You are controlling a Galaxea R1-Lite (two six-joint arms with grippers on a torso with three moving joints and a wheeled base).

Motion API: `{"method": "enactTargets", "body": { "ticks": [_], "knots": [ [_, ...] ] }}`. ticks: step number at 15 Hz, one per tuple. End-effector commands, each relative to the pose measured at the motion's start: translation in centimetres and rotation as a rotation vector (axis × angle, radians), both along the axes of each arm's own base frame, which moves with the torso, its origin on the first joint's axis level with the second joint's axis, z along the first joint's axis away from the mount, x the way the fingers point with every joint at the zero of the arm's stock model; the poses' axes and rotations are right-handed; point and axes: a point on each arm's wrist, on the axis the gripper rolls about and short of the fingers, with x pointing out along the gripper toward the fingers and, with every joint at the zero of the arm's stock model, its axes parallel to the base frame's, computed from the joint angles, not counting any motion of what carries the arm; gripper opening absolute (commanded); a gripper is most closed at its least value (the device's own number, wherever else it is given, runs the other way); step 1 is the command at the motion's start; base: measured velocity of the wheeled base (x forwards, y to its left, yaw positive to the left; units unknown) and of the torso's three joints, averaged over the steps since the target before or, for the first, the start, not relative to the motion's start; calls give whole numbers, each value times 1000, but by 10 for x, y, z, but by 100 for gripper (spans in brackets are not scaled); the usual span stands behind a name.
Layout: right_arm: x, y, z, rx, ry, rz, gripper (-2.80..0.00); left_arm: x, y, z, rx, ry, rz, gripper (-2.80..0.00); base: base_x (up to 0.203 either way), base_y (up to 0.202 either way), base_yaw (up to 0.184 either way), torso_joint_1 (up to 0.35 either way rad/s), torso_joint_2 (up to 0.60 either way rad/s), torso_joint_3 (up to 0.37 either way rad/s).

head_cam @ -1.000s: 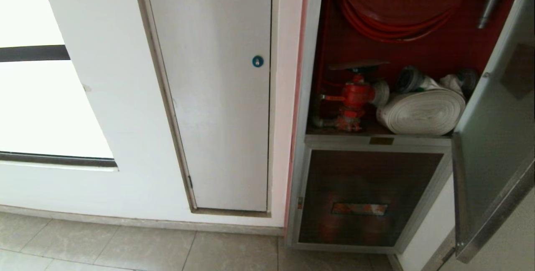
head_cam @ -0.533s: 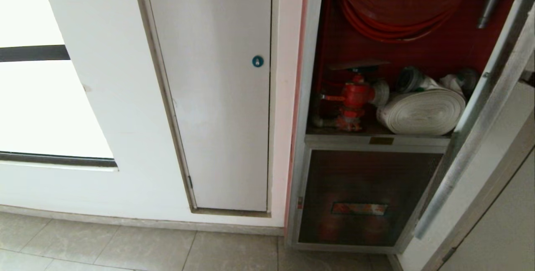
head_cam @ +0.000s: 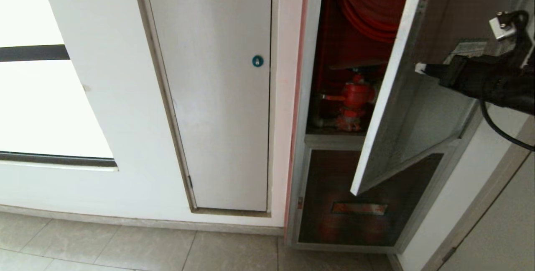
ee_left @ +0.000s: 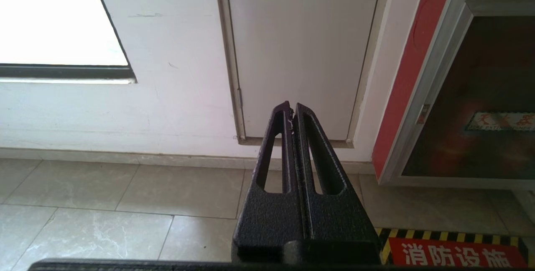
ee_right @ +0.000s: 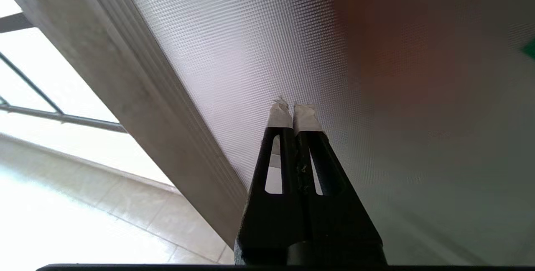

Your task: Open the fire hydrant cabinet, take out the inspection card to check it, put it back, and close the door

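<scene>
Door (head_cam: 401,108) of the fire hydrant cabinet (head_cam: 311,53) stands partly swung across the opening, its silver leading edge crossing in front of the red hose reel (head_cam: 368,7); the red valve (head_cam: 353,97) shows in the gap beside it. Right end effector (head_cam: 420,68), fingers pressed together and holding nothing, has its white-taped tips against the door's textured glass. Left end effector (ee_left: 291,110) is also pinched shut and empty, low above the tiled floor (ee_left: 125,204) before the plain white panel (head_cam: 217,95). An inspection card shows in the head view
</scene>
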Motion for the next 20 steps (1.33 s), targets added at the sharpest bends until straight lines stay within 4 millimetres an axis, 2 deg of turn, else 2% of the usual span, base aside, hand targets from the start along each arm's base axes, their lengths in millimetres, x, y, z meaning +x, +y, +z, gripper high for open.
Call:
{"method": "enactTargets", "body": {
  "ticks": [1,4,6,8,10,12,14,17,20],
  "knots": [
    [47,7,-25,6,54,33,-280,0,0,0,0,1,0,-280,0,0,0,0,0,0],
    [98,15,-35,3,27,45,-280,0,0,0,0,0,0,-280,0,0,0,0,0,0],
    [124,16,-44,1,11,43,-280,0,0,0,0,1,0,-280,0,0,0,0,0,0],
    [139,16,-47,-1,-12,43,-280,0,0,0,0,1,0,-280,0,0,0,0,0,0],
    [139,16,-48,-1,-10,44,-280,0,0,0,0,1,0,-280,0,0,0,0,0,0],
    [128,16,-40,0,-12,45,-280,0,0,0,0,1,0,-280,0,0,0,0,0,0],
    [103,17,-26,0,-12,48,-280,0,0,0,0,1,0,-280,0,0,0,0,0,0],
    [50,25,-10,0,-1,63,-280,0,0,0,0,0,0,-280,0,0,0,0,0,0],
    [-15,36,-3,1,11,95,-280,0,0,0,0,1,0,-280,0,0,0,0,0,0]
  ]
}}
